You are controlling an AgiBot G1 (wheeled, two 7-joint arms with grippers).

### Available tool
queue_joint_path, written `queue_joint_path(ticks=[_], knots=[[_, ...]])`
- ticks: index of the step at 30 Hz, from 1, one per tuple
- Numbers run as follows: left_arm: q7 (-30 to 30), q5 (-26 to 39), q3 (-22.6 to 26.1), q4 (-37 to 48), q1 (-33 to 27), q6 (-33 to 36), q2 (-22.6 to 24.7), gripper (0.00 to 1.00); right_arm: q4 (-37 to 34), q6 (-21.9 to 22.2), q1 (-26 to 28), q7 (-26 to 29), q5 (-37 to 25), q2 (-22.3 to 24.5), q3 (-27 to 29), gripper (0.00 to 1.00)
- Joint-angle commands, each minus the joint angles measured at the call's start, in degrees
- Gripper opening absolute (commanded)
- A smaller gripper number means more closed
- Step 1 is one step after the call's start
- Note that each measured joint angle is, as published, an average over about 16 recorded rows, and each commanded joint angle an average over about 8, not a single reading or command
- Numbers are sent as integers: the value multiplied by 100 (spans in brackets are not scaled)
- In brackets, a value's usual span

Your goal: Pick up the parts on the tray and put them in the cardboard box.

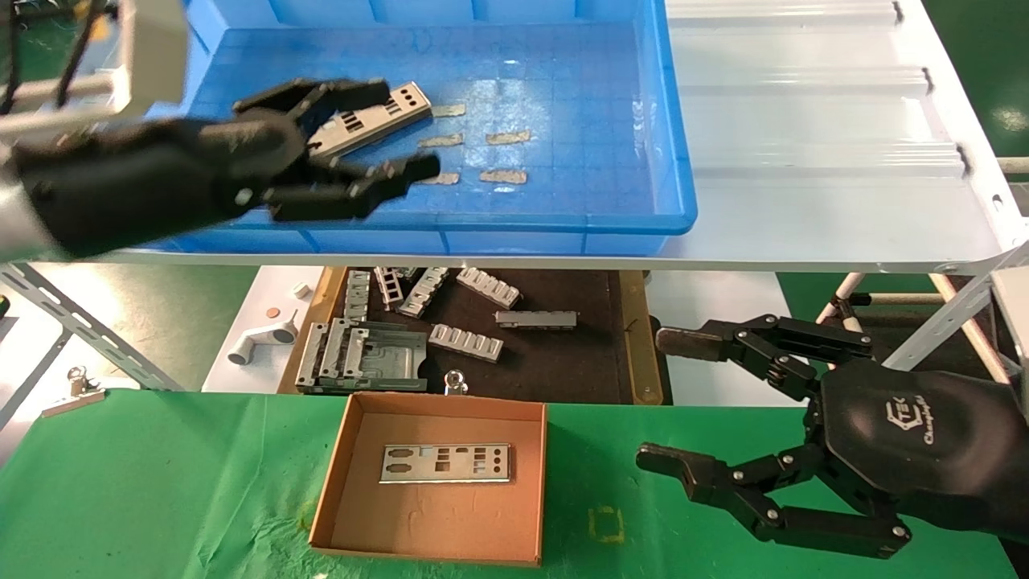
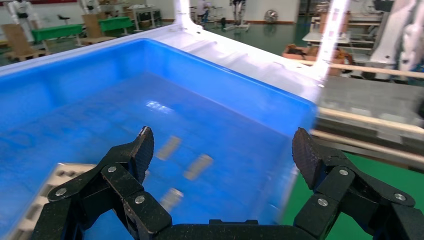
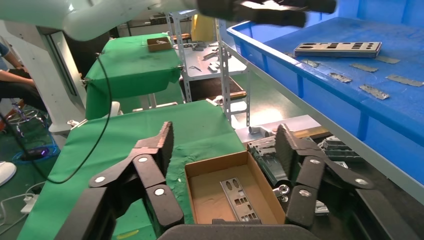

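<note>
We see a stack of silver parts (image 1: 378, 119) lying in the blue tray (image 1: 563, 201) on the white shelf (image 1: 820, 161). Our left gripper (image 1: 402, 129) hovers over them, jaws spread wide and empty. One plate (image 1: 446, 463) lies flat in the cardboard box (image 1: 434, 547) on the green cloth (image 1: 161, 482). Our right gripper (image 1: 667, 402) sits open beside the box.

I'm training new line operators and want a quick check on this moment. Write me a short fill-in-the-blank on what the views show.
1. The cardboard box holds ___ plate.
2. The left gripper hovers open over the ___ tray.
3. The right gripper is open and holds ___.
4. The box rests on a ___ cloth.

Missing words: one; blue; nothing; green
</note>
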Motion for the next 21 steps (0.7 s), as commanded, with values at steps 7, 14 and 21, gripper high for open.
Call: queue_joint_path(ticks=[7, 14, 21], knots=[[414, 972, 481, 1617, -1238, -132, 510, 100, 0, 0, 0, 0, 0, 0, 0, 0], [837, 1545, 787, 2777, -2006, -289, 871, 100, 0, 0, 0, 0, 0, 0, 0, 0], [1130, 1780, 912, 3463, -2358, -466, 1088, 100, 0, 0, 0, 0, 0, 0, 0, 0]])
